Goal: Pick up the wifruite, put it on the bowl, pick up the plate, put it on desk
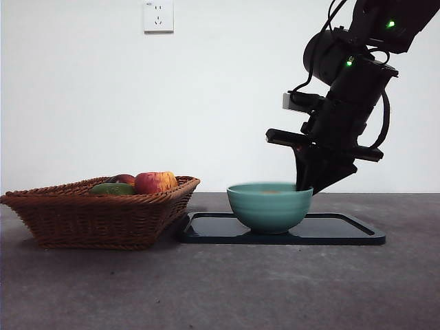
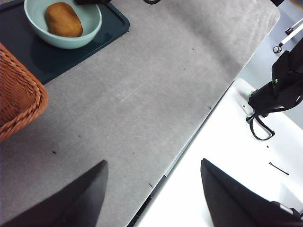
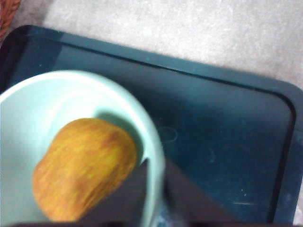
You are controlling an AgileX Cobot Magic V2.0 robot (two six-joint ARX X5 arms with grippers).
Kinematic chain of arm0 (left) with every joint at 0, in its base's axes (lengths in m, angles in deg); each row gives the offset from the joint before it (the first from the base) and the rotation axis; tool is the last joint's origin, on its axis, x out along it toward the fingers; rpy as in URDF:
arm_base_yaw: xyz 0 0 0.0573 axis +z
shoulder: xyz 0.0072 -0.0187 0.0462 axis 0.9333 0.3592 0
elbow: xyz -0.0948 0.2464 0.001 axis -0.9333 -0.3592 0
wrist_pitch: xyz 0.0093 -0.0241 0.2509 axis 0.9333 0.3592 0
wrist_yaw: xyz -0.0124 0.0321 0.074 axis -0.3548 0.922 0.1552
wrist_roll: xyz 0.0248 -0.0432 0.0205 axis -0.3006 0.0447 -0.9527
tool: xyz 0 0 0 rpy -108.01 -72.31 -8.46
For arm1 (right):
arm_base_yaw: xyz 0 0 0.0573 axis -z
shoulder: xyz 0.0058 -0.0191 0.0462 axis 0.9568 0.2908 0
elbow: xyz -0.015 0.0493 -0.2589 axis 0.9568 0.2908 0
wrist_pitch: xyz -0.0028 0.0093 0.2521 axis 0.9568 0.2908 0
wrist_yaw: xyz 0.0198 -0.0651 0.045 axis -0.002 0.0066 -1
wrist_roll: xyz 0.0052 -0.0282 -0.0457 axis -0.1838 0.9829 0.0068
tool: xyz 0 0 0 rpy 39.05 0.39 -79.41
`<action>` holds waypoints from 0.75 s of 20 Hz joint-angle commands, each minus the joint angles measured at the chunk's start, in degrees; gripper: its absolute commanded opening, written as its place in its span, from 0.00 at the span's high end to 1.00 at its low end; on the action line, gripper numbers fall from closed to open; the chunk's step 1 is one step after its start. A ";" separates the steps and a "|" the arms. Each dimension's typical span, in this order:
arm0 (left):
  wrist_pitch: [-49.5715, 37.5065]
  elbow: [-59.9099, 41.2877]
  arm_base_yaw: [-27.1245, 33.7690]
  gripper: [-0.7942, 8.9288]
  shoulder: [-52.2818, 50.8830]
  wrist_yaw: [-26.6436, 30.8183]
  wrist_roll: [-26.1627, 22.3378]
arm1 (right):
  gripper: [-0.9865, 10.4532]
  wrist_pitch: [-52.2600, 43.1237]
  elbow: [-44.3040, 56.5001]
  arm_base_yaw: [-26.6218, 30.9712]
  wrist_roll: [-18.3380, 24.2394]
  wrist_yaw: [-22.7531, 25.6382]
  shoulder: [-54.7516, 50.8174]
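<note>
Front view, left to right: brown wicker basket [image 1: 103,213] on the dark grey desk [image 1: 220,289], holding a green fruit [image 1: 112,188], a dark red fruit behind it and a red-yellow apple [image 1: 155,182]. Basket's right corner sits just beside the glossy black tray [image 1: 344,234]. Teal-green bowl [image 1: 269,206] stands upright on the tray, left of its middle. White wall socket [image 1: 159,15] high on the wall.

Right gripper [image 1: 311,185] comes down from the top right, tips at the bowl's right rim. Right wrist view: jaws clenched on the bowl [image 3: 151,142] rim, one jaw inside the bowl, one outside, wall pinched between. Wifruite [image 3: 85,168] lies inside the bowl, orange-brown, right next to the inner jaw; touching or not, can't tell.

Left gripper [image 2: 154,198] hovers well apart, over the desk's edge [image 2: 142,104], jaws released wide, nothing between them. Its view shows the wifruite [image 2: 63,19] in the bowl [image 2: 90,35], the tray [image 2: 61,54] and the basket corner [image 2: 19,94].
</note>
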 commanded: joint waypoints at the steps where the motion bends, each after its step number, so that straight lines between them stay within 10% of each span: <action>1: -0.55 1.18 -0.22 0.60 0.37 -0.15 -0.26 | 0.74 -0.07 -1.40 -0.31 -0.09 -0.07 0.92; 15: -0.90 1.18 -0.22 0.60 0.37 -0.15 -0.28 | 0.74 17.51 -1.44 -0.31 2.78 -6.82 -30.12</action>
